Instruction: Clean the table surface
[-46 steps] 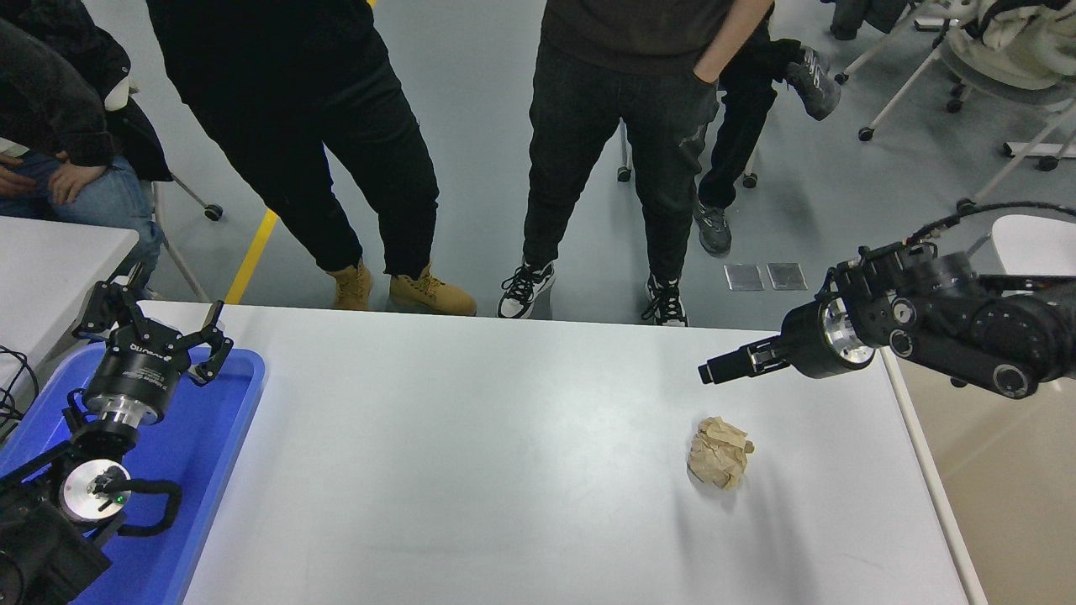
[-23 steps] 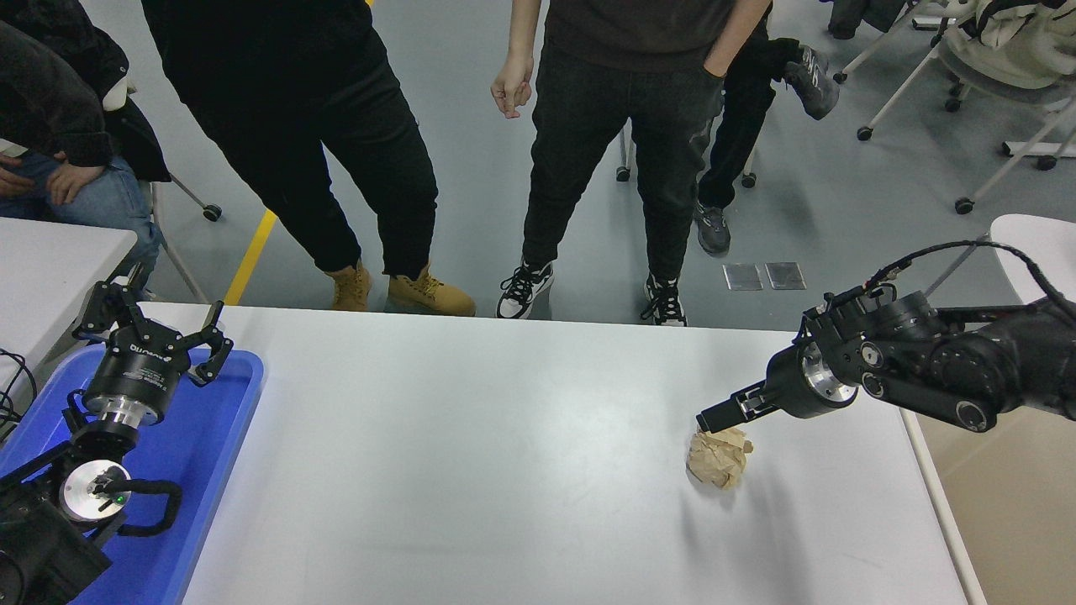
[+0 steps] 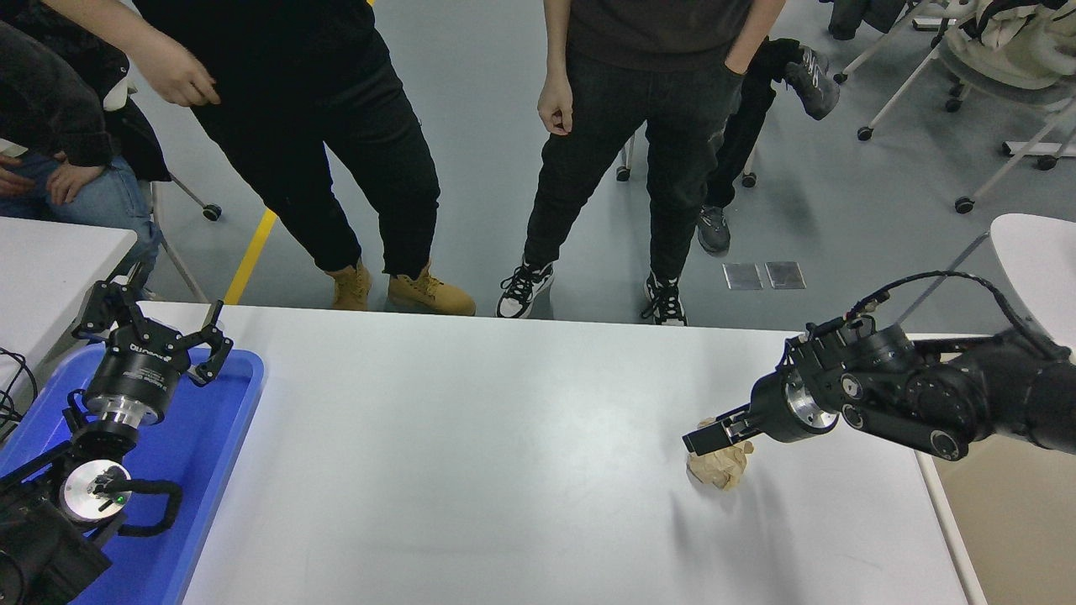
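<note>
The wide white table surface (image 3: 504,470) fills the lower half of the head view. On its right part lies a crumpled ball of brown paper (image 3: 720,467). My right gripper (image 3: 702,437) comes in from the right edge, pointing left and down. Its tip sits right over the top of the paper ball and hides the ball's upper edge. Seen edge-on, it shows no gap to judge. At the lower left my left gripper (image 3: 153,326) stays parked and open above the blue tray (image 3: 220,437), holding nothing.
Two people stand at the table's far edge, their shoes (image 3: 429,294) close to it, and a third sits at the upper left. A smaller white table (image 3: 50,260) stands at the left, a rounded white tabletop (image 3: 1038,260) at the right, and wheeled chairs (image 3: 1000,59) behind.
My right gripper has moved down and slightly left, from above the table's far right to the top of the paper ball. The people's hands have shifted. The left arm has not moved.
</note>
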You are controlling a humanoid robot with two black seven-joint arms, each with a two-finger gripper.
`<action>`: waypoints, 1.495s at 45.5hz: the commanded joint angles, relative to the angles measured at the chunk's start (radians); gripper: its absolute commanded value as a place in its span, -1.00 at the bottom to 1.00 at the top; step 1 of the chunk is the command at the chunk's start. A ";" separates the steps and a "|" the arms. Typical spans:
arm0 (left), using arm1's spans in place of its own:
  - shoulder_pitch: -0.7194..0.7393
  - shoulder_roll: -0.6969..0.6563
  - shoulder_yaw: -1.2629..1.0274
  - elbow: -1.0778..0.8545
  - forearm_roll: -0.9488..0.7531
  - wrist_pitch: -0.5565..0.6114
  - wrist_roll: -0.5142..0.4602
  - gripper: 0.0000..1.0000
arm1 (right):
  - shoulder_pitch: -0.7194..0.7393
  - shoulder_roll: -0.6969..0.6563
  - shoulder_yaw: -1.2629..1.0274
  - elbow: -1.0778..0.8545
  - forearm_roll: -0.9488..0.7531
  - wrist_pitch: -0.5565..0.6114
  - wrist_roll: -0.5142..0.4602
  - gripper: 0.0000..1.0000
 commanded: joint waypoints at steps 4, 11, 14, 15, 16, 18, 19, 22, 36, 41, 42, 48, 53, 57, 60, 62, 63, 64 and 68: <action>0.000 0.000 0.000 0.000 0.000 0.000 0.000 1.00 | -0.052 0.012 -0.003 -0.039 0.001 -0.028 0.001 0.98; 0.000 0.000 0.000 0.000 0.000 0.000 0.000 1.00 | -0.066 0.018 -0.003 -0.039 0.001 -0.047 -0.001 0.98; 0.000 0.000 0.000 0.000 0.000 0.000 0.000 1.00 | -0.067 0.023 -0.003 -0.041 0.002 -0.056 -0.001 0.98; 0.000 0.000 0.000 0.000 0.000 0.000 0.000 1.00 | -0.069 0.026 -0.003 -0.044 0.005 -0.061 -0.001 0.98; 0.000 0.000 0.000 0.000 0.000 0.000 0.000 1.00 | -0.070 0.027 -0.003 -0.047 0.005 -0.065 -0.001 0.98; 0.000 0.000 0.000 0.000 0.000 0.000 0.000 1.00 | -0.073 0.029 -0.003 -0.057 0.008 -0.073 -0.001 0.98; 0.000 0.000 0.000 0.000 0.000 0.000 0.000 1.00 | -0.073 0.029 -0.003 -0.062 0.010 -0.076 -0.001 0.98; 0.000 0.000 0.000 0.000 0.000 0.000 0.000 1.00 | -0.082 0.032 -0.003 -0.077 0.010 -0.079 -0.001 0.98; 0.000 0.000 0.000 0.000 0.000 0.000 0.000 1.00 | -0.113 0.067 -0.003 -0.116 0.011 -0.084 -0.001 0.98; 0.000 0.000 0.000 0.000 0.000 0.000 0.000 1.00 | -0.125 0.081 -0.002 -0.142 0.012 -0.093 -0.001 0.98; 0.000 0.000 0.000 0.000 0.000 0.000 0.000 1.00 | -0.128 0.082 -0.002 -0.149 0.010 -0.097 -0.001 0.97; 0.000 0.000 0.000 0.000 0.000 0.000 0.000 1.00 | -0.145 0.101 -0.002 -0.183 0.012 -0.125 -0.001 0.91; 0.000 0.000 0.000 0.000 0.000 0.000 0.000 1.00 | -0.153 0.102 -0.003 -0.191 0.012 -0.131 -0.001 0.58; 0.000 0.000 0.000 0.000 0.000 0.000 0.000 1.00 | -0.155 0.102 -0.003 -0.191 0.012 -0.131 -0.001 0.09; 0.000 0.000 0.000 0.000 0.000 0.000 0.000 1.00 | -0.152 0.102 -0.005 -0.191 0.012 -0.127 -0.001 -0.48; 0.000 0.000 0.000 0.000 0.000 0.000 0.000 1.00 | -0.150 0.102 -0.005 -0.191 0.012 -0.125 -0.003 -0.85; 0.000 0.000 0.000 0.000 0.000 0.000 0.000 1.00 | -0.148 0.102 -0.005 -0.192 0.012 -0.124 -0.003 -1.00; 0.000 0.000 0.000 0.000 0.000 0.000 0.000 1.00 | -0.148 0.102 -0.006 -0.192 0.012 -0.122 -0.003 -1.00; 0.000 0.000 0.000 0.000 0.000 0.000 0.000 1.00 | -0.142 0.102 -0.006 -0.202 0.013 -0.122 -0.003 -1.00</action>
